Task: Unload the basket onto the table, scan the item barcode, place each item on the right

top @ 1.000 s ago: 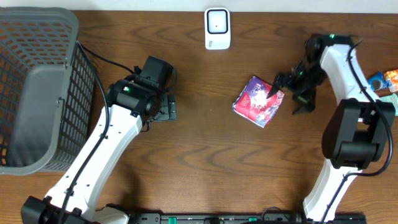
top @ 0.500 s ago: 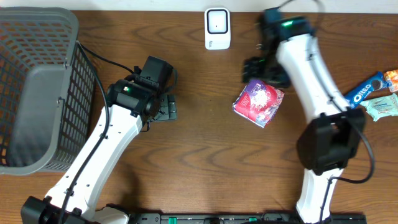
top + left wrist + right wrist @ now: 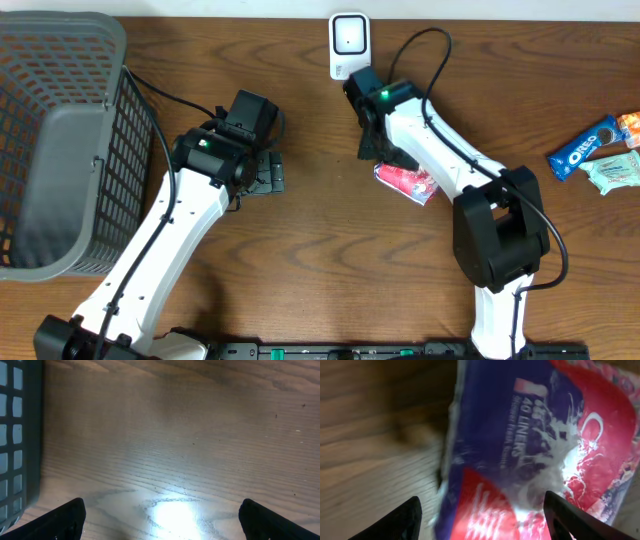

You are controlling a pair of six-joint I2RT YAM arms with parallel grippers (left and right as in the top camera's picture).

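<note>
Overhead straight down on table (image 3: 320,250), wrist views close — right shares packet (image 3: 530,435).

The packet (image 3: 410,183) lies under the right claw (image 3: 377,150), the scanner (image 3: 349,45) just beyond it, the basket (image 3: 112,45) far to its left.

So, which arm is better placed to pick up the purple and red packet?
Right. The right gripper hangs directly over the packet, jaws open. The left gripper hovers open over the table near the basket, well apart from the packet.
</note>
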